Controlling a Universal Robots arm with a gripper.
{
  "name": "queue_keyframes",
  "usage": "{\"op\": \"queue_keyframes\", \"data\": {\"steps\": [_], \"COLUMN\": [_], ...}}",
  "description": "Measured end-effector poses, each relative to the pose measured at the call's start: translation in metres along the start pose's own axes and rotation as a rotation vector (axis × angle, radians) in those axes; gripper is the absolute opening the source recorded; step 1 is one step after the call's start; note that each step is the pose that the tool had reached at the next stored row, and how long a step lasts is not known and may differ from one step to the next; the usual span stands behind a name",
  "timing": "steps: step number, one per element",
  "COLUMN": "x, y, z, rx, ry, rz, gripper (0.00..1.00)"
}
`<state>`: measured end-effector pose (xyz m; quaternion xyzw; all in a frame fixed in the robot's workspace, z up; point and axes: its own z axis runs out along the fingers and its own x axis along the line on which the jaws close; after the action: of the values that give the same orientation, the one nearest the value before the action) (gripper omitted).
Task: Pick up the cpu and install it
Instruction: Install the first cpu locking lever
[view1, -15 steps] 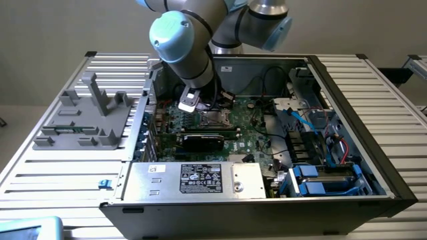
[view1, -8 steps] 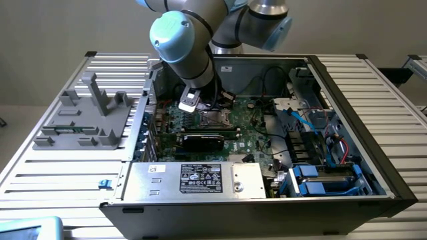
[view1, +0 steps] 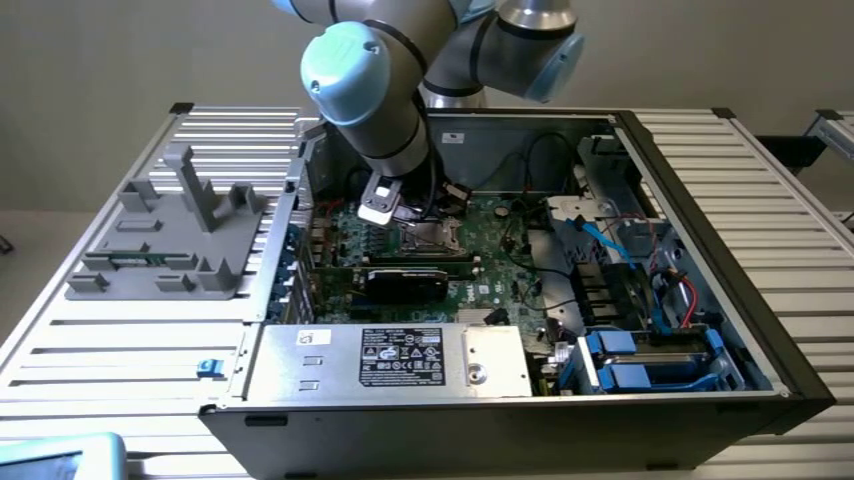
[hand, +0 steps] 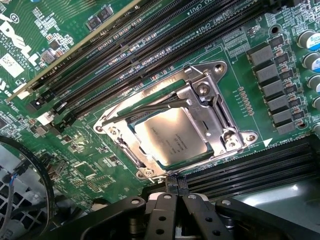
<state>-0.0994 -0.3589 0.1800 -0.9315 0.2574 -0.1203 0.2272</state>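
From my seat, the cpu (hand: 169, 137) lies flat inside the metal socket frame (hand: 220, 117) on the green motherboard (hand: 100, 170), its dull silver top facing up and printed text faintly readable on it. It looks seated in the socket recess rather than resting askew, though I can't tell whether it is fully down on its contacts. A thin lever bar (hand: 150, 106) runs across one edge of the frame just beside the chip.

The gripper (hand: 172, 207) sits directly over the near edge of the socket, its black fingers pressed together with nothing between them; it is clenched on nothing and clear of the chip. So the chip lies just ahead of the fingertips, close but not touching. Being square, it offers no long axis; its sides line up with the frame, which sits turned at a slant to the gripper's closing line.

Outward from there, long black memory slots (hand: 125, 55) run past the socket on one side, more slots (hand: 260, 167) on the other. In the exterior view the gripper (view1: 424, 222) hangs inside the open computer case (view1: 694, 200), above the black card (view1: 407, 283), with the silver power supply (view1: 394, 357) at the front and a grey holder (view1: 174, 240) on the table to the exterior view's left.
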Motion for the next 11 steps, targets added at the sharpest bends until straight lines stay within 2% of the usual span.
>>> {"op": "queue_keyframes", "data": {"steps": [11], "x": [-0.0019], "y": [0.0010], "z": [-0.0008], "rx": [-0.0001], "ry": [-0.0001], "rz": [0.000], "gripper": [0.11]}}
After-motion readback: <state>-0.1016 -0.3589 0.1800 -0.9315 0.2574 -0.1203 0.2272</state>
